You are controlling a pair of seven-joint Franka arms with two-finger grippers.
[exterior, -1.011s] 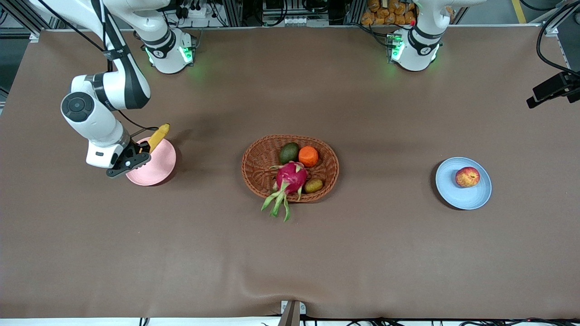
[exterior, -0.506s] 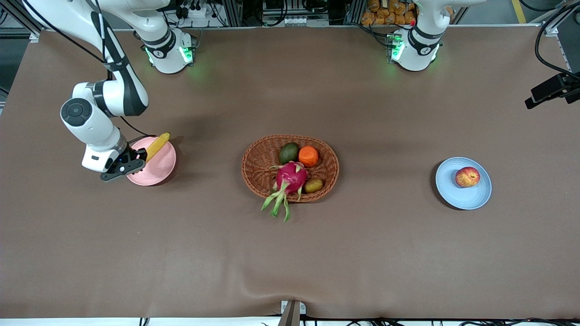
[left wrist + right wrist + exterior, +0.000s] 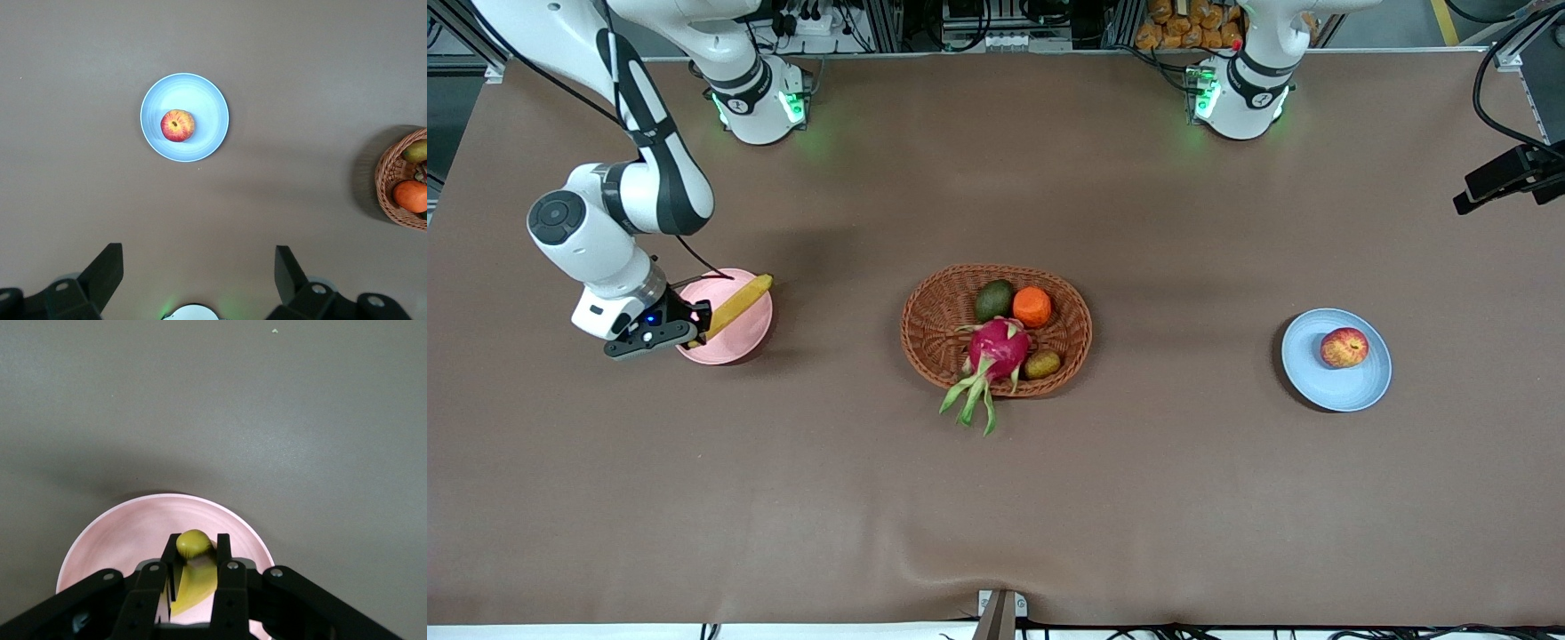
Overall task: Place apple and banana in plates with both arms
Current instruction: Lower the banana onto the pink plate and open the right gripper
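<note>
The yellow banana (image 3: pixel 736 302) slants low across the pink plate (image 3: pixel 738 338) at the right arm's end of the table. My right gripper (image 3: pixel 696 327) is shut on its lower end at the plate's rim. In the right wrist view the fingers (image 3: pixel 223 550) clamp the banana (image 3: pixel 195 545) over the pink plate (image 3: pixel 127 533). The red and yellow apple (image 3: pixel 1344 347) rests in the blue plate (image 3: pixel 1325 384) at the left arm's end. My left gripper (image 3: pixel 197 273) hangs open and empty high above the table, with the apple (image 3: pixel 177 125) and blue plate (image 3: pixel 208 100) below it.
A brown wicker basket (image 3: pixel 929 342) stands mid-table holding a dragon fruit (image 3: pixel 999 348), an orange (image 3: pixel 1032 307), an avocado (image 3: pixel 993 300) and a kiwi (image 3: pixel 1042 364). Its edge (image 3: pixel 385 180) shows in the left wrist view. My black left gripper with its cable juts in past the blue plate.
My right gripper has shifted toward the right arm's end of the table, and the banana has swung flatter across the pink plate. The left arm, apple and blue plate have not moved.
</note>
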